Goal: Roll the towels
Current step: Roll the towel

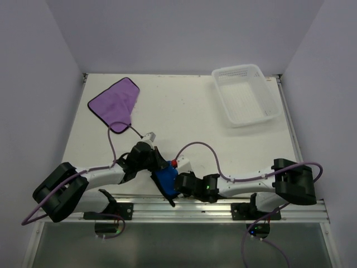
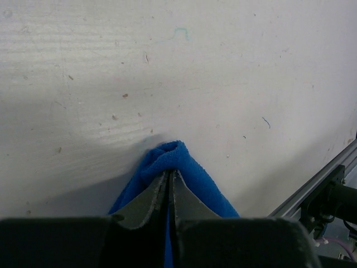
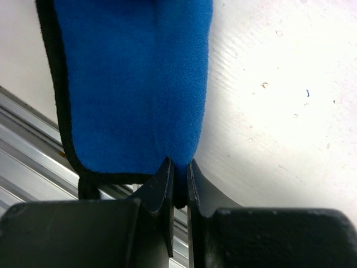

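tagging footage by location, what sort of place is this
Probably a robotics lab test cell: a white table boxed in by plain panels, two arms bolted to an aluminium rail, a white perforated basket as prop.

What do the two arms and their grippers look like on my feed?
The left arm and right arm are white links between bulky black joints. A lilac cable loops along each. A green light glows on the right arm. The left gripper and right gripper have dark, flat, tapering fingers.
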`<state>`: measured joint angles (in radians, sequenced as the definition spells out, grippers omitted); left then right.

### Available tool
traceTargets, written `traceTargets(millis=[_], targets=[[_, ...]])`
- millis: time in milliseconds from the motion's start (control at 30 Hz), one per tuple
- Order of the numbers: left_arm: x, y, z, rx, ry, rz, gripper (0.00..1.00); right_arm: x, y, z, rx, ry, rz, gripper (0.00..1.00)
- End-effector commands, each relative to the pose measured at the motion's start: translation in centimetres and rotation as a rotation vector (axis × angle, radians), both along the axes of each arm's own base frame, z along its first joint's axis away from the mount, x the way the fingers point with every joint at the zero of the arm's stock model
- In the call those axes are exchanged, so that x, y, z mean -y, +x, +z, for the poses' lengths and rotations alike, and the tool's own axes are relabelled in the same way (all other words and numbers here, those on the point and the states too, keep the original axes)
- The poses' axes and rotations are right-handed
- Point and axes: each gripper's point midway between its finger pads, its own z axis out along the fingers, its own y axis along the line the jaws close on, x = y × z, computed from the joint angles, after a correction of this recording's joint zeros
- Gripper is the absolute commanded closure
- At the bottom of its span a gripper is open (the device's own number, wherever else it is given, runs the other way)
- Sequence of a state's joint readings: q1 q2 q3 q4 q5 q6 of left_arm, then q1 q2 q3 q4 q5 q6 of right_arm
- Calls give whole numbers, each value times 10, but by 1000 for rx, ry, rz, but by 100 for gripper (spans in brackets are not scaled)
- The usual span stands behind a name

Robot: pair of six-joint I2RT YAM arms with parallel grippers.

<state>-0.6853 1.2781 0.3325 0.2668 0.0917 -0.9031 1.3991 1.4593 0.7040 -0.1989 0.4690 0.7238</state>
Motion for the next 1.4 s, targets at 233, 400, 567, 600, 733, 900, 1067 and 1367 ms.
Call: traceTargets(millis=[233, 400, 567, 600, 733, 900, 1067, 1367], targets=[[-2, 16, 7, 37, 12, 28, 96, -6, -10, 12, 186, -185, 107, 100], [-6, 14, 9, 43, 17, 32, 96, -4, -12, 9, 258, -289, 108, 100], [-9, 9, 8, 40, 12, 36, 98, -8, -13, 8, 305, -341, 102, 100], [-10, 9, 9, 44, 10, 38, 98, -6, -14, 8, 318, -358, 105, 100], [-11, 7, 9, 42, 3, 40, 98, -7, -13, 15, 381, -389, 96, 100], [-9, 5, 8, 38, -7, 32, 99, -4, -14, 10, 415, -453, 108, 100], [-9, 3, 7, 34, -13, 29, 99, -9, -14, 12, 462, -491, 110, 100], [-9, 4, 9, 39, -17, 30, 99, -16, -22, 11, 553, -598, 140, 100]])
